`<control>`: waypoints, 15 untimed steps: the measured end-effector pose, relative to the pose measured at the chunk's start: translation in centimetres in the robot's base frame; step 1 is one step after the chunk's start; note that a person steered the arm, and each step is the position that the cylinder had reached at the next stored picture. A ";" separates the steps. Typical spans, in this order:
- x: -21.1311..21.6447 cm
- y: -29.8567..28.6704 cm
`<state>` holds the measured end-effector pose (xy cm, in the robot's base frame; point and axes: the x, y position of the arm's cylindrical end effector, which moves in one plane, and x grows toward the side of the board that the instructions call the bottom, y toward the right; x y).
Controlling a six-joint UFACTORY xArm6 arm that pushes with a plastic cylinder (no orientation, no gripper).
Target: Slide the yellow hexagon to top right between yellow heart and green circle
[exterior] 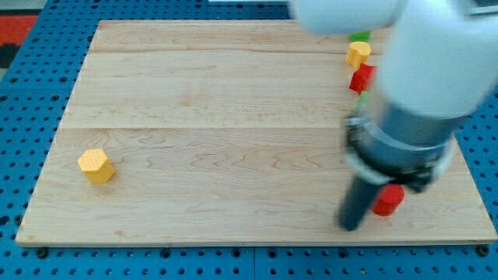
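The yellow hexagon lies at the board's lower left, alone. The yellow heart sits near the top right, with a green block just above it, partly hidden by the arm, and a red block just below it. A sliver of another green block shows beneath that. My tip rests on the board at the lower right, far to the right of the yellow hexagon. A red block sits just to the right of the tip.
The large white and grey arm body covers the board's right part and hides whatever lies under it. The wooden board lies on a blue pegboard.
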<state>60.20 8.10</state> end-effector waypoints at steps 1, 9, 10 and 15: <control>0.4 -12.6; -19.4 -27.0; -16.1 -28.0; -31.3 -2.8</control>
<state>28.94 5.28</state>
